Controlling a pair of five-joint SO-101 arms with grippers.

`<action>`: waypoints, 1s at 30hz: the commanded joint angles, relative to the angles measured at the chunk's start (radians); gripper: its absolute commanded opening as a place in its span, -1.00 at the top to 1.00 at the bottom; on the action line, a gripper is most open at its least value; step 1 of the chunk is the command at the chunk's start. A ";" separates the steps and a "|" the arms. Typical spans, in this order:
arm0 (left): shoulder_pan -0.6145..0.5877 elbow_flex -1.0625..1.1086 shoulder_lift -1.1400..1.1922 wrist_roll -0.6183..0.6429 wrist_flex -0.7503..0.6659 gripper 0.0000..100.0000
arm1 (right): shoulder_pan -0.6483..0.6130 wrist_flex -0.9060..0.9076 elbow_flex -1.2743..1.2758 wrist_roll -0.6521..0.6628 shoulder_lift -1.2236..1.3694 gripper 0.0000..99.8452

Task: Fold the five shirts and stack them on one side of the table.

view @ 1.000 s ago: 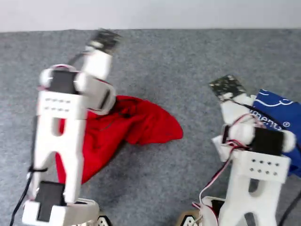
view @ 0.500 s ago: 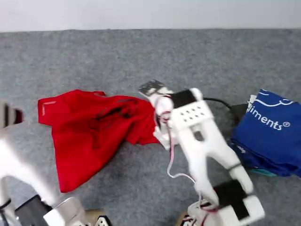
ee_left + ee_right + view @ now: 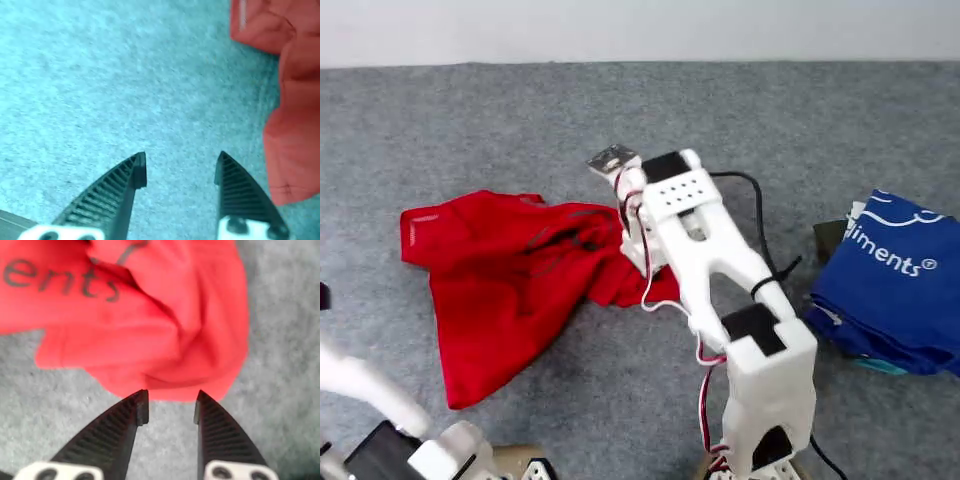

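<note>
From above, the right arm (image 3: 705,250) has swung from the blue stack (image 3: 895,285) across to the red shirt (image 3: 510,290), and the left arm (image 3: 365,395) has pulled back to the near corner; the shirt lies crumpled mid-tabletop (image 3: 770,130), likely awaiting a fresh grab; one red shirt, one blue stack of uncountable layers, two arms; by the left wrist, the left hand (image 3: 181,170) is spread over bare tabletop beside the shirt; by the right wrist, the right hand (image 3: 170,407) is spread, tips at the shirt's edge.
</note>
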 commanded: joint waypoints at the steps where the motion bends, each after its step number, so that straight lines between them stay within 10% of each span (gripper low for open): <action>1: -0.002 0.024 -0.038 -0.011 0.020 0.54 | 0.068 0.101 -0.135 -0.003 0.035 0.67; 11: 0.041 0.108 -0.038 -0.008 0.015 0.54 | 0.133 0.113 -0.173 -0.006 0.157 0.67; 30: 0.077 0.137 -0.038 -0.006 0.018 0.54 | -0.223 -0.082 -0.287 -0.002 0.042 0.67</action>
